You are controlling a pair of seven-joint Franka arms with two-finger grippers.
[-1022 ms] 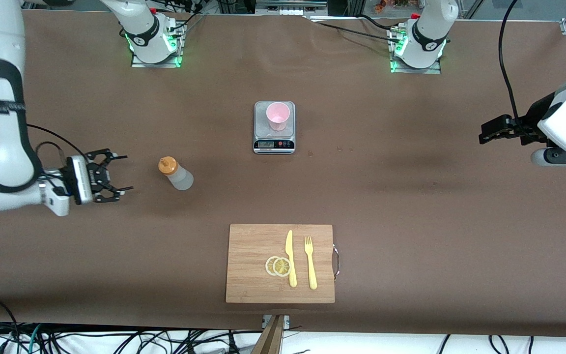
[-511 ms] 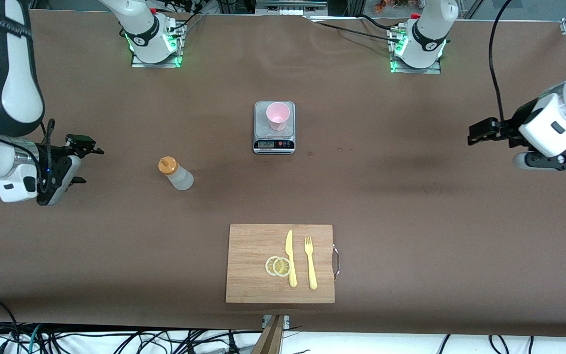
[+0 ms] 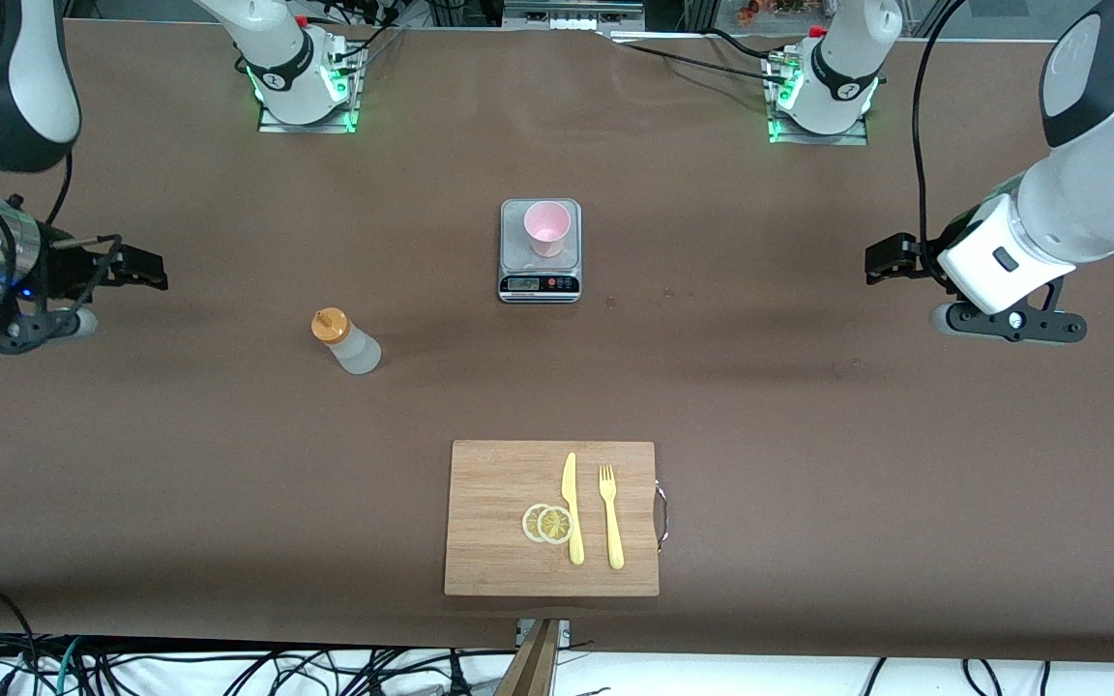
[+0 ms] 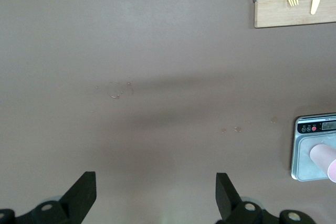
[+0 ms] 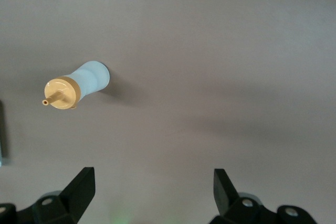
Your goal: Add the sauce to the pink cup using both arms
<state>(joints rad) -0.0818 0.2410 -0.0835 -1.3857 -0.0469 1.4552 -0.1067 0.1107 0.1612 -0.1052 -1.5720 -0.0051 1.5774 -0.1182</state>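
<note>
The sauce bottle [image 3: 348, 346], whitish with an orange cap, stands on the brown table toward the right arm's end; it also shows in the right wrist view [image 5: 80, 86]. The pink cup [image 3: 547, 228] stands on a grey scale [image 3: 539, 274] at mid-table and shows at the edge of the left wrist view [image 4: 324, 157]. My right gripper [image 3: 145, 270] is open and empty over bare table, well apart from the bottle; its jaws show wide apart in its wrist view [image 5: 152, 192]. My left gripper [image 3: 888, 258] is open and empty over bare table at the left arm's end [image 4: 155, 195].
A wooden cutting board [image 3: 494, 483] lies nearer to the front camera than the scale, with a yellow knife [image 3: 571, 507], a yellow fork [image 3: 611, 517] and two lemon slices [image 3: 547, 523] on it. Both arm bases stand at the table's back edge.
My right gripper has drawn back from the bottle toward its end of the table. My left gripper has moved in toward the middle of the table. Bottle and cup have not moved.
</note>
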